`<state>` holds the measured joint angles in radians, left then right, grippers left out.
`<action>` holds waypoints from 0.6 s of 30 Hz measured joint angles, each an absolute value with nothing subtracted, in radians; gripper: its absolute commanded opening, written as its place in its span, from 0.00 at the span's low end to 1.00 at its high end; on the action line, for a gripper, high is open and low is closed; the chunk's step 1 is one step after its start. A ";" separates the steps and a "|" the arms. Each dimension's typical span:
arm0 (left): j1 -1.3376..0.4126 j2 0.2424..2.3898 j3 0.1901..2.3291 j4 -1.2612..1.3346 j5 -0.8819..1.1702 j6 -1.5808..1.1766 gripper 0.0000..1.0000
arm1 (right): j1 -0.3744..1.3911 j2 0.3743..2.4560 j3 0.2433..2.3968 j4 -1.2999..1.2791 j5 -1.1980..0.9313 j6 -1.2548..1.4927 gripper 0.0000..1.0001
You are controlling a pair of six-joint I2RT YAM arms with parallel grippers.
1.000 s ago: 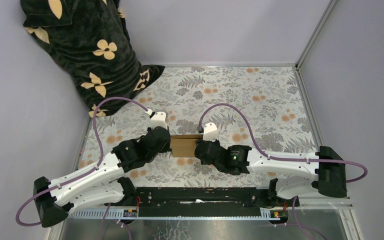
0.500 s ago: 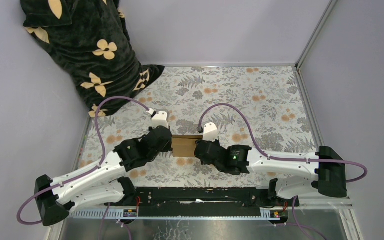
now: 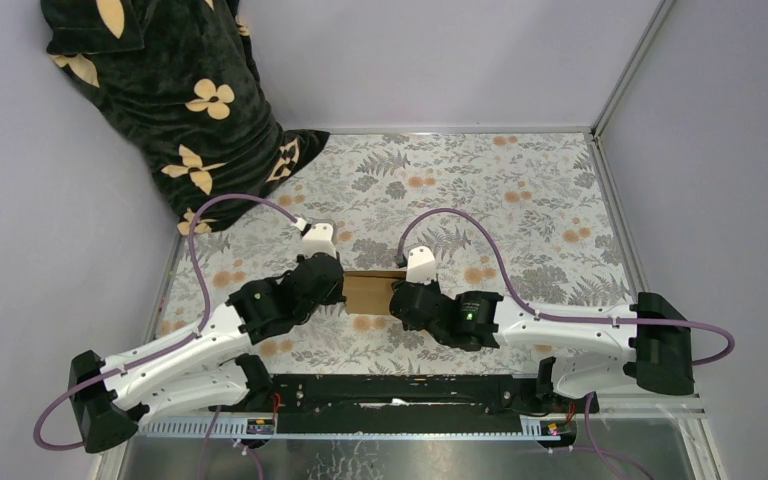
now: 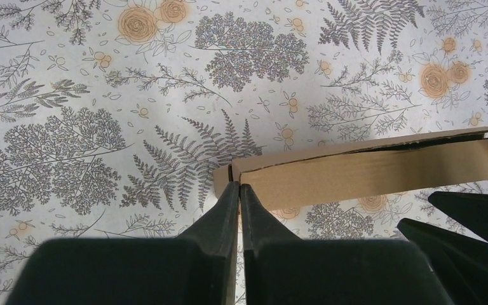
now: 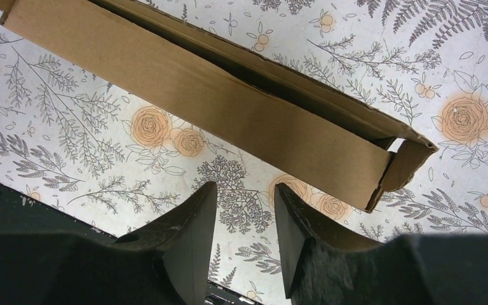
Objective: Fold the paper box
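Note:
The paper box [image 3: 371, 292] is a shallow brown cardboard mailer lying on the floral table between my two wrists. In the left wrist view its long side wall [image 4: 368, 175] runs to the right. My left gripper [image 4: 239, 185] is shut, with its tips against the box's left end corner, where a small end flap [image 4: 221, 181] stands. No cardboard shows between the fingers. In the right wrist view the box [image 5: 229, 108] lies slantwise above my right gripper [image 5: 246, 185], which is open, clear of the box and has nothing in it. The box's right end flap [image 5: 406, 162] stands partly out.
A dark cloth with cream flowers [image 3: 170, 90] hangs at the back left corner. Grey walls close in the table on three sides, with a metal frame post [image 3: 615, 190] on the right. A black rail [image 3: 390, 392] runs along the near edge. The right arm's fingers [image 4: 476, 222] show at lower right.
The left arm has hardly moved. The box and the right arm have hardly moved, and neither gripper has changed its opening.

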<state>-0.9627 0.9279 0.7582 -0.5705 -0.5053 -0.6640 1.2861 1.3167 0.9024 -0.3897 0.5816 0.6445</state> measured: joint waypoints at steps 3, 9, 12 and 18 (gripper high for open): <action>-0.965 0.919 0.747 -0.565 -0.505 -0.672 0.07 | 1.286 1.316 0.896 -0.388 0.581 0.645 0.46; -0.973 0.910 0.725 -0.552 -0.505 -0.683 0.07 | 1.286 1.315 0.893 -0.383 0.580 0.645 0.46; -0.976 0.907 0.715 -0.549 -0.505 -0.685 0.07 | 1.286 1.315 0.893 -0.383 0.574 0.645 0.46; -0.978 0.896 0.704 -0.539 -0.506 -0.690 0.07 | 1.286 1.285 0.893 -0.383 0.546 0.641 0.47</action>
